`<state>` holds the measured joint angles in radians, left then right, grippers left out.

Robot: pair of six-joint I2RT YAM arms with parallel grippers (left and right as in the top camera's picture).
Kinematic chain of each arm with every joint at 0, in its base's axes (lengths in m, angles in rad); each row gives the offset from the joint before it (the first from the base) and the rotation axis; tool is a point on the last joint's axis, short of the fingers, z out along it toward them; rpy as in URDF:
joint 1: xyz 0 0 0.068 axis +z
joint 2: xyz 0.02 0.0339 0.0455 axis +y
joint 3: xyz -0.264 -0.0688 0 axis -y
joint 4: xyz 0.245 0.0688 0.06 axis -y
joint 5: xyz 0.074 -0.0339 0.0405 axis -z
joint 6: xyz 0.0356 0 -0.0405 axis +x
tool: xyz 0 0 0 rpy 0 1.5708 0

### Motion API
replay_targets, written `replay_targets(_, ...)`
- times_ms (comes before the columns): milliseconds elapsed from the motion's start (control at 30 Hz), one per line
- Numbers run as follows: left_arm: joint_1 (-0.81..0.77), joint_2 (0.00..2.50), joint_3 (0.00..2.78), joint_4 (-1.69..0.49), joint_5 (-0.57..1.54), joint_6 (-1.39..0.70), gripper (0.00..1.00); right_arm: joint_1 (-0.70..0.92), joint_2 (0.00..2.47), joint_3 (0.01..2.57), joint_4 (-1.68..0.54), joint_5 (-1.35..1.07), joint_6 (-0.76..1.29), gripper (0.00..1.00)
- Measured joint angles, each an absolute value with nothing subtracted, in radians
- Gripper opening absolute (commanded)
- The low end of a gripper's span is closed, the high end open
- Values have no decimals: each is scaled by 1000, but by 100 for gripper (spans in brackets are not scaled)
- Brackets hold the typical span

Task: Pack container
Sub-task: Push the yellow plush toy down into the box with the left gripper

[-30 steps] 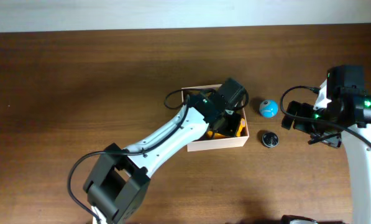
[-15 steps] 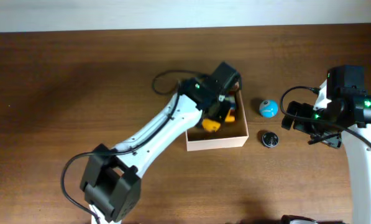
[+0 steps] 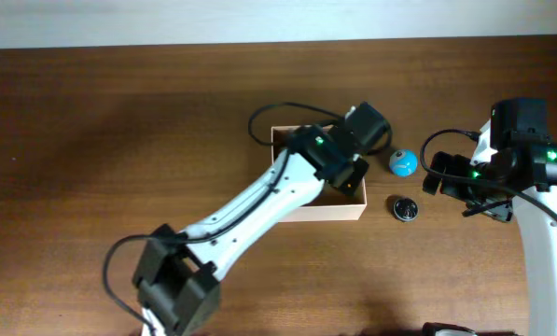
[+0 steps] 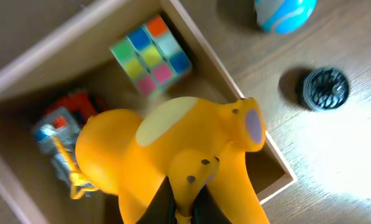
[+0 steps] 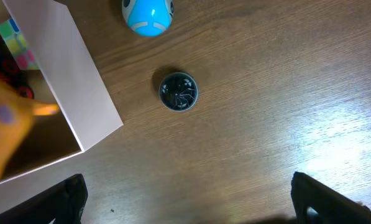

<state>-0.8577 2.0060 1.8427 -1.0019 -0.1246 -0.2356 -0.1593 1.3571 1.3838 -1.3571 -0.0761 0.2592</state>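
The container, a white-walled cardboard box with a tan inside, stands mid-table, mostly under my left arm. My left gripper is shut on a yellow toy animal and holds it over the box's right part. In the box lie a colourful puzzle cube and a red and blue toy. From overhead the left gripper is above the box's right wall. My right gripper is open and empty over bare table, right of the box.
A blue and white ball lies just right of the box, also in the right wrist view. A small black round object lies in front of it, also in the right wrist view. The table's far edge meets a white wall.
My left arm swung back-left and then right across the box, with the yellow toy in its gripper. The right arm has not moved.
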Motion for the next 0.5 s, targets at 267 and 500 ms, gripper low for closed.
replay_targets(267,-899,2134,1840,-1031,-125,-271,42,-159,1357,1384,-1357,-76,259,99)
replay_targets(500,-890,2138,1842,-1045,-142,-294,71,-159,1357,1384,-1354,-76,259,99)
